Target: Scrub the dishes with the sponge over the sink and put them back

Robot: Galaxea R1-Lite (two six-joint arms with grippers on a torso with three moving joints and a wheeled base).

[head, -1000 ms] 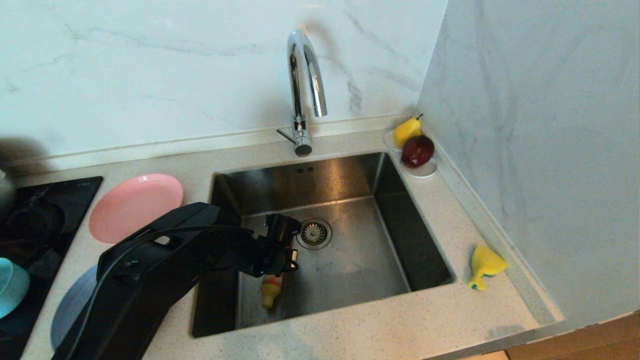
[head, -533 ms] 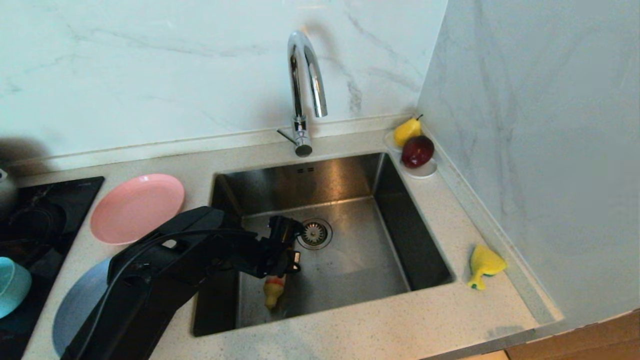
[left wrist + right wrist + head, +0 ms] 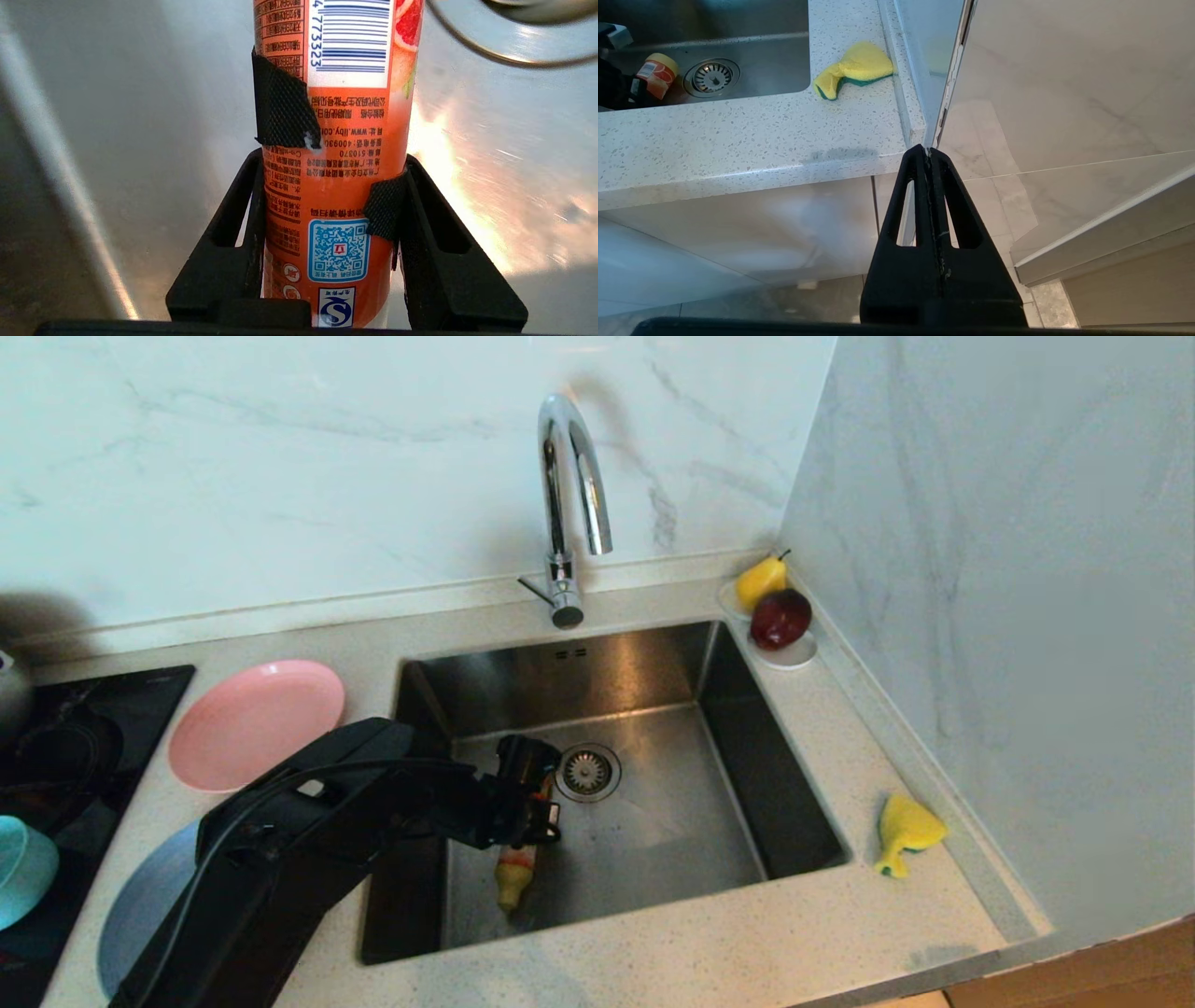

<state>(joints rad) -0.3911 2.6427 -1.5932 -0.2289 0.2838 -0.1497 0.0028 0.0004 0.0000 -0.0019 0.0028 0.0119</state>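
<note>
A: What do the dishes look like, and where are they?

B: The pink plate (image 3: 257, 721) is round, matte, with a shallow raised rim, lying flat on the speckled pale table (image 3: 709, 952) at about nine o'clock from the sink (image 3: 635, 831). The light-blue plate (image 3: 140, 905) lies toward seven o'clock, partly under the black arm. The teal bowl (image 3: 23, 868) sits at the far nine o'clock edge, on the dark glossy cooktop (image 3: 84, 709).

A: And the sponge?

B: The sponge (image 3: 904, 833) is soft and crumpled — yellow with a thin green layer — on the table at three o'clock from the basin, near the marble wall.

A: The sink itself?

B: Square brushed steel, with a round strainer drain (image 3: 587, 771) and a tall curved chrome tap (image 3: 571, 476) at twelve o'clock.

A: What is the left gripper doing?

B: The left gripper (image 3: 329, 205) is down inside the basin, its jaws clamped about half-wide on an orange bottle (image 3: 336, 140) — glossy printed label, barcode, black textured tape patches, and a yellow cap (image 3: 512, 887) pointing toward six o'clock.

A: The right one?

B: The right gripper (image 3: 928, 154) hangs off the table's front edge, jaws pressed together, holding nothing.

A: Anything else?

B: A white saucer (image 3: 789, 658) at two o'clock carries a yellow pear (image 3: 758, 581) and a dark red apple (image 3: 780, 618).
</note>
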